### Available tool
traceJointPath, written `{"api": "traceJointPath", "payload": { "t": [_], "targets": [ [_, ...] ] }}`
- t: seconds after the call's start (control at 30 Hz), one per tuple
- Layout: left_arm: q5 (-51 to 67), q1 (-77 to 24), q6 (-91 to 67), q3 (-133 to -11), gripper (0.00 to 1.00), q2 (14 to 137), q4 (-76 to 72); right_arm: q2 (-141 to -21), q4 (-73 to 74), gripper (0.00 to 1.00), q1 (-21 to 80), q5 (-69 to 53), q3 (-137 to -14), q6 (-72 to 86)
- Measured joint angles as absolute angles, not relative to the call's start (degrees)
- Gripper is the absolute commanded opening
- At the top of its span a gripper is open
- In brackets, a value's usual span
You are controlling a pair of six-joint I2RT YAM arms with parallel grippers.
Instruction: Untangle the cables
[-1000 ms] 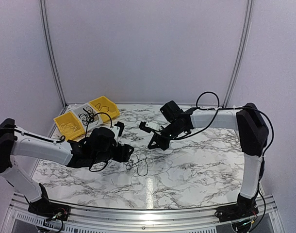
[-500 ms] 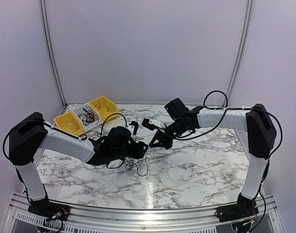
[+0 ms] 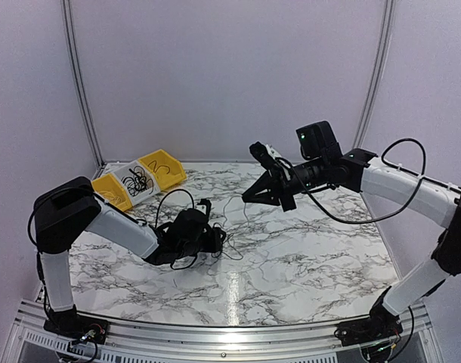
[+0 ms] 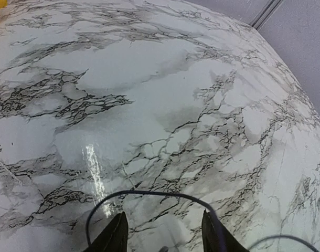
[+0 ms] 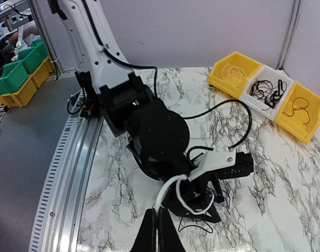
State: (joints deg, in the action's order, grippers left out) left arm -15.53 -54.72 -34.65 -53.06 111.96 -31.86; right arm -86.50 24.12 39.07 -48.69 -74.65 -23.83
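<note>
Black thin wire cables [image 3: 232,248] lie loosely tangled on the white marbled bench [image 3: 314,257], just beside the left gripper [image 3: 218,239]; its fingers [image 4: 116,233] stand apart, one loop arching between them; above the left gripper, the right gripper [image 3: 249,198] pinches its fingers together on a strand rising from the tangle.

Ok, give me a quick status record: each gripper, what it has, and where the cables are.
left gripper: open, low over the marble table
at left gripper: a thin dark cable arches across the gap just ahead of its fingertips
right gripper: high above the table, fingers shut on a pale cord
pale cord: loops down to the table beside the left gripper
white bin: back left, between yellow bins, holds a black tangle
</note>
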Motion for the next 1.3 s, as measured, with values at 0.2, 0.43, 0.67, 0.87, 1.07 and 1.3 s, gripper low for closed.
{"api": "traceJointPath", "payload": {
  "t": [0.2,0.43,0.67,0.87,1.07,1.3],
  "targets": [
    [-15.68,-53.98,-36.51,-52.47,0.48,114.96,-33.23,-83.35,28.10,0.00,35.35,-57.04,-75.72,-26.26],
    [-15.66,-53.76,-37.98,-52.10,0.49,115.55,-35.42,-79.92,35.62,0.00,29.34,-57.95,-80.36,-31.64],
    [-15.64,-53.71,-38.26,-50.87,0.51,115.37,-37.26,-75.99,37.65,0.00,25.65,-55.90,-81.73,-34.17],
    [-15.57,-53.67,-35.09,-46.52,0.60,108.55,-34.11,-77.28,33.43,0.00,25.65,-54.04,-76.20,-33.21],
    [-15.51,-54.15,-27.22,-45.15,0.69,93.58,-32.77,-81.54,30.44,0.00,26.15,-50.92,-70.83,-33.30],
    [-10.17,-56.86,-15.49,-47.59,0.66,86.63,-31.79,-86.00,29.47,0.00,28.97,-46.57,-69.38,-35.64]
  ]
}}
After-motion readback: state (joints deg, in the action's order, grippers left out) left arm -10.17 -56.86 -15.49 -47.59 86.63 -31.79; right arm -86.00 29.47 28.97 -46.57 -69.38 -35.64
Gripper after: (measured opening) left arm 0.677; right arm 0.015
